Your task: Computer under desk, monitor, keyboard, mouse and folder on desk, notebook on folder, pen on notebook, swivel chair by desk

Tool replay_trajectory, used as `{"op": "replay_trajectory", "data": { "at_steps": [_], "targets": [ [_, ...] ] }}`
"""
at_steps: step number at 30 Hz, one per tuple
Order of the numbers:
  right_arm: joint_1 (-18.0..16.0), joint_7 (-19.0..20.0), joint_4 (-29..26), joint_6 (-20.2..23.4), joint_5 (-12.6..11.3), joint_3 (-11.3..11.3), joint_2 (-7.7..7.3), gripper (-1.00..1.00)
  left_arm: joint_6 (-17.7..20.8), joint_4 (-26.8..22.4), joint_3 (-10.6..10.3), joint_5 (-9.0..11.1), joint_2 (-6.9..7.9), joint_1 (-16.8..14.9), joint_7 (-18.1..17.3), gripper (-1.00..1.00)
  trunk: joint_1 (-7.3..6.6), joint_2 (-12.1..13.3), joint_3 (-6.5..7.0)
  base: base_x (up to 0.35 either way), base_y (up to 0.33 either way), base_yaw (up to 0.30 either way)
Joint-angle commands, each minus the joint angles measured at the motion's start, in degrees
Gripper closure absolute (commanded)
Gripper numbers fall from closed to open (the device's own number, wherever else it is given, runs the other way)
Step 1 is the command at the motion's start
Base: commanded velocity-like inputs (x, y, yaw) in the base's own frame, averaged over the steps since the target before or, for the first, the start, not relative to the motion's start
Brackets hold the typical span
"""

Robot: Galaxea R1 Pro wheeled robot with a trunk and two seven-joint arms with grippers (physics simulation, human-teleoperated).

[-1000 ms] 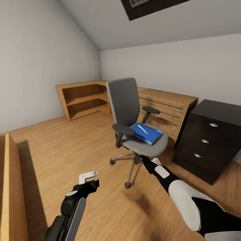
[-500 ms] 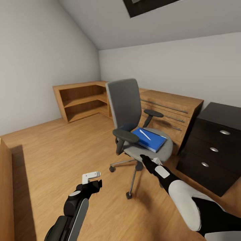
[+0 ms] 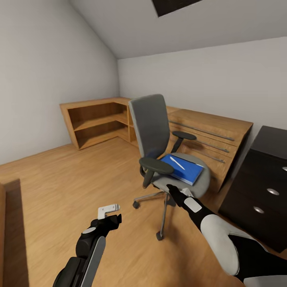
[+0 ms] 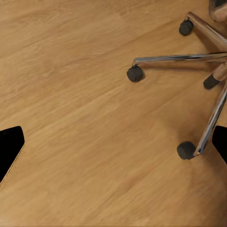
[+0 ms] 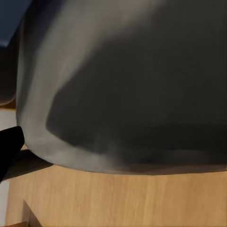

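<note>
View shifted forward, right fingers (image 3: 172, 188) beside swivel chair (image 3: 159, 135) seat

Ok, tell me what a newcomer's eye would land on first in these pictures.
The grey swivel chair stands mid-room on the oak floor, and the bright blue folder on its seat draws the eye, with a white pen lying on top. The right gripper reaches toward the seat's front edge, while the left gripper hangs over bare floor. Behind the chair sit an oak drawer unit and corner shelving.
</note>
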Motion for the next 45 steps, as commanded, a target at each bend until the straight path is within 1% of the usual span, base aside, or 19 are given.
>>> {"op": "replay_trajectory", "data": {
  "at_steps": [1, 9, 18, 21, 25, 36, 42, 45],
  "targets": [
    [0.0, 0.1, -0.1, 0.3, 0.0, -0.5, 0.02, -1.0, 0.1, 0.0, -0.1, 0.6, 0.01, 0.0, 0.5, -1.0, 0.02, 0.0, -0.05, 0.322, 0.139, 0.0],
    [0.0, 0.1, -0.1, 0.2, 0.0, -0.4, 0.11, -1.0, 0.1, 0.0, -0.1, 0.6, 0.0, 0.0, 0.6, -1.0, 0.02, 0.0, -0.02, 0.276, 0.113, 0.016],
    [0.0, 0.1, -0.1, -0.3, 0.0, -0.4, 0.11, -1.0, 0.1, 0.0, -0.1, 0.6, 0.0, 0.0, 0.6, -1.0, 0.02, 0.0, 0.34, 0.035, 0.009, 0.136],
    [0.0, 0.1, 0.0, -2.3, 0.0, -0.4, 0.11, -1.0, 0.1, 0.0, -0.1, 0.6, 0.0, 0.0, 0.6, -1.0, 0.02, 0.0, 0.52, 0.002, 0.0, 0.192],
    [0.0, 0.2, 0.1, -3.3, 0.0, -0.4, 0.11, -1.0, 0.1, 0.0, -0.1, 0.6, 0.0, 0.0, 0.6, -1.0, 0.02, 0.0, 0.76, 0.0, 0.0, 0.195],
    [0.0, 0.2, 0.3, -3.5, -0.1, -0.4, 0.03, -1.0, 0.1, 0.0, -0.1, 0.6, 0.0, 0.0, 0.6, -1.0, 0.02, 0.0, 0.89, -0.01, 0.0, 0.04],
    [0.0, 0.2, 0.4, -3.5, -0.1, -0.4, 0.14, -1.0, 0.2, 0.0, -0.1, 0.6, 0.0, 0.0, 0.6, -1.0, 0.02, 0.0, 0.9, -0.273, 0.0, 0.001],
    [0.0, 0.2, 2.9, -3.6, 0.0, -0.2, 0.34, -1.0, 0.2, -0.4, 0.1, 0.6, 0.08, 0.0, 0.4, -1.0, 0.02, 0.0, 0.9, -0.218, 0.0, 0.0]
  ]
}}
